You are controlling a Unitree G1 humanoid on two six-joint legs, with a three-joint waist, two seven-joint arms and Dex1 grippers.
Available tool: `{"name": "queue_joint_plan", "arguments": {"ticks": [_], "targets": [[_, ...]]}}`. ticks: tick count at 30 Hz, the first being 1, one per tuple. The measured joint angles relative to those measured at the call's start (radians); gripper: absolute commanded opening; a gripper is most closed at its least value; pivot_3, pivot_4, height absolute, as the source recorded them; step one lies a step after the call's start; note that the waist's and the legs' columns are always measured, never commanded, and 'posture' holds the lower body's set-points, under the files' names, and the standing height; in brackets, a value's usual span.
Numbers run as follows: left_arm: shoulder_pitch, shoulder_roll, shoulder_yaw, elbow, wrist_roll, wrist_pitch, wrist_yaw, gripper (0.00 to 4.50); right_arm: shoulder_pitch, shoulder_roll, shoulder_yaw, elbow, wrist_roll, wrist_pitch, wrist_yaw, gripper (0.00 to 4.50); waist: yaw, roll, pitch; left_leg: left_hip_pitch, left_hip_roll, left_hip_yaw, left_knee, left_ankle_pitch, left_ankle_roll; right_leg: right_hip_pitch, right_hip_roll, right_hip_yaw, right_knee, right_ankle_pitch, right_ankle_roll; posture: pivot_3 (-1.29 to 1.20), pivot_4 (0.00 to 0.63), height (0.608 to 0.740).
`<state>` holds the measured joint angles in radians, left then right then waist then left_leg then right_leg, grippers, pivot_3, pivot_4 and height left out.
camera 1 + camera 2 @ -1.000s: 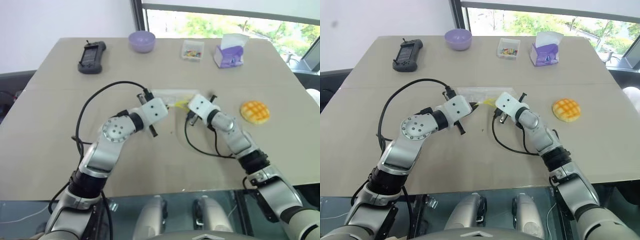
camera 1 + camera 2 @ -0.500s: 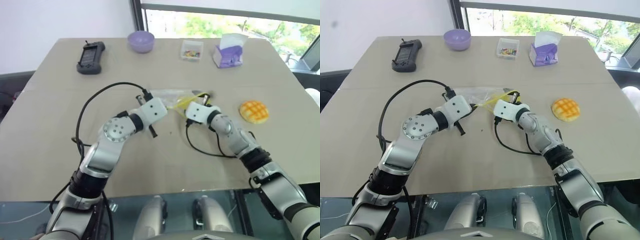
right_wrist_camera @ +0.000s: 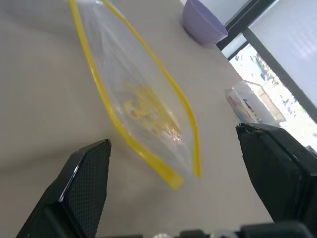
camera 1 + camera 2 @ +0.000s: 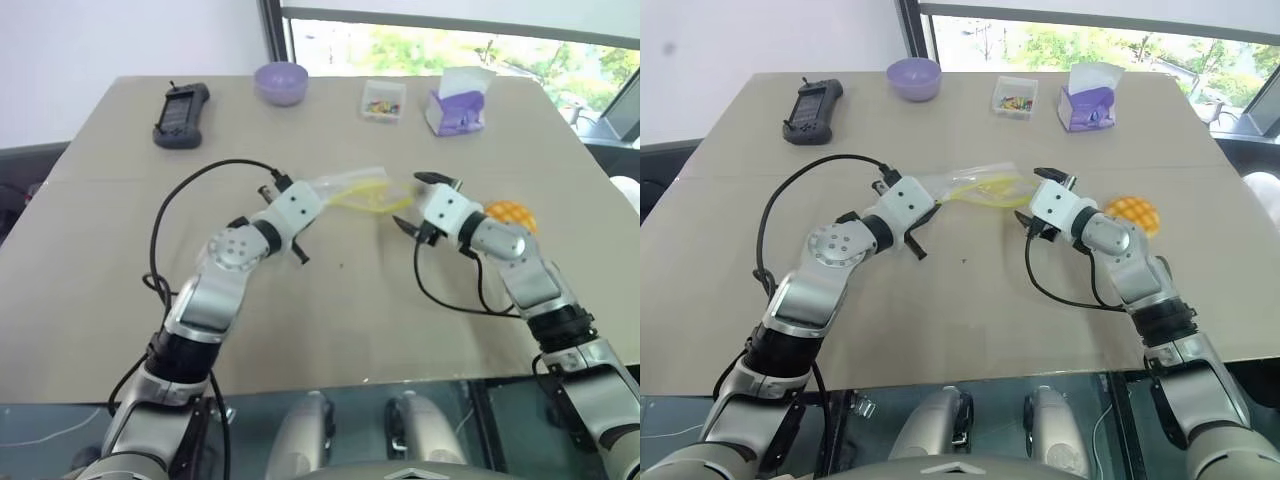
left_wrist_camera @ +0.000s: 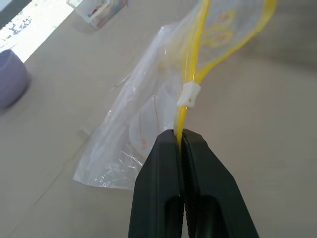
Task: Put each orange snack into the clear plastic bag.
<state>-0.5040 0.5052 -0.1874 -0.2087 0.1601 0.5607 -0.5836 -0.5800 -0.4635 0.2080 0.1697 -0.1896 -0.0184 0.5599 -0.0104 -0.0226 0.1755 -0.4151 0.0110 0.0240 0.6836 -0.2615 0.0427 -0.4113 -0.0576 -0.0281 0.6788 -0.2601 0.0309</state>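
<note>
The clear plastic bag (image 4: 975, 186) hangs from my left gripper (image 5: 181, 136), which is shut on its yellow seal strip near the white slider. The strip spreads into an open loop (image 3: 148, 111) facing my right gripper (image 4: 1034, 196). That gripper stands open just right of the bag's mouth, apart from it, with nothing between its fingers. The orange snack (image 4: 513, 212), a round bun with a grid top, lies on the table (image 4: 120, 250) behind my right forearm, partly hidden by it.
Along the far edge of the table stand a black controller (image 4: 182, 113), a purple bowl (image 4: 281, 81), a small clear box of colourful bits (image 4: 385, 100) and a purple tissue box (image 4: 460, 108). Black cables loop from both wrists over the table.
My right gripper has opened, let go of the bag's strip and moved right and up, toward the bun. The left gripper keeps its hold on the bag, whose mouth now gapes.
</note>
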Motion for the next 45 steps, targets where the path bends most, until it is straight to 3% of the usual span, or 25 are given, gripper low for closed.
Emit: {"name": "queue_joint_plan", "arguments": {"ticks": [9,14,23,37,38,41,45], "targets": [[-0.004,0.003,0.023,0.012,-0.008,0.000,0.000,0.00,0.034,-0.010,-0.260,0.139,0.096,0.302,-0.156,4.45,0.008,0.000,0.000,0.000,-0.001,0.000,0.000,0.001,-0.002,0.000,-0.003,0.000,0.000,0.000,0.000,0.00,0.150,0.740],[-0.009,0.005,0.022,0.016,-0.008,0.000,-0.002,0.00,0.033,0.005,-0.328,0.179,0.145,0.393,-0.221,4.45,-0.001,0.000,0.000,0.000,-0.001,0.001,0.000,0.001,-0.002,0.000,-0.004,0.000,0.000,0.000,0.000,0.00,0.150,0.740],[-0.012,0.016,0.032,0.016,-0.011,0.001,-0.002,0.00,0.144,0.063,-0.426,-0.020,0.212,0.517,-0.351,4.45,0.005,0.000,0.000,0.000,-0.002,0.000,0.000,0.000,0.000,0.000,-0.004,0.000,0.000,0.000,0.000,0.00,0.150,0.740],[-0.028,0.017,0.032,0.025,-0.034,-0.007,-0.002,0.00,0.288,0.139,-0.462,-0.300,0.270,0.701,-0.458,4.45,0.004,0.000,0.000,0.000,-0.002,0.000,0.000,-0.001,0.002,0.000,-0.002,0.000,0.000,0.000,0.000,0.00,0.150,0.740],[-0.030,0.017,0.032,0.026,-0.035,-0.008,-0.002,0.00,0.288,0.139,-0.462,-0.300,0.272,0.705,-0.461,3.91,0.004,0.000,0.000,0.000,-0.002,0.000,0.000,-0.001,0.002,0.000,-0.002,0.000,0.000,0.000,0.000,0.00,0.150,0.740],[-0.035,0.016,0.032,0.027,-0.041,-0.010,-0.002,0.00,0.288,0.139,-0.462,-0.275,0.271,0.690,-0.472,3.02,0.005,0.000,0.000,0.000,-0.002,0.000,0.000,-0.001,0.002,0.000,-0.001,0.000,0.000,0.000,0.000,0.00,0.150,0.740],[-0.037,0.014,0.031,0.027,-0.046,-0.018,-0.002,0.00,0.288,0.128,-0.461,-0.241,0.270,0.645,-0.470,1.30,0.005,0.000,0.000,0.000,-0.002,0.000,0.000,-0.001,0.002,0.001,-0.001,0.000,0.000,0.000,0.000,0.00,0.150,0.740]]}}
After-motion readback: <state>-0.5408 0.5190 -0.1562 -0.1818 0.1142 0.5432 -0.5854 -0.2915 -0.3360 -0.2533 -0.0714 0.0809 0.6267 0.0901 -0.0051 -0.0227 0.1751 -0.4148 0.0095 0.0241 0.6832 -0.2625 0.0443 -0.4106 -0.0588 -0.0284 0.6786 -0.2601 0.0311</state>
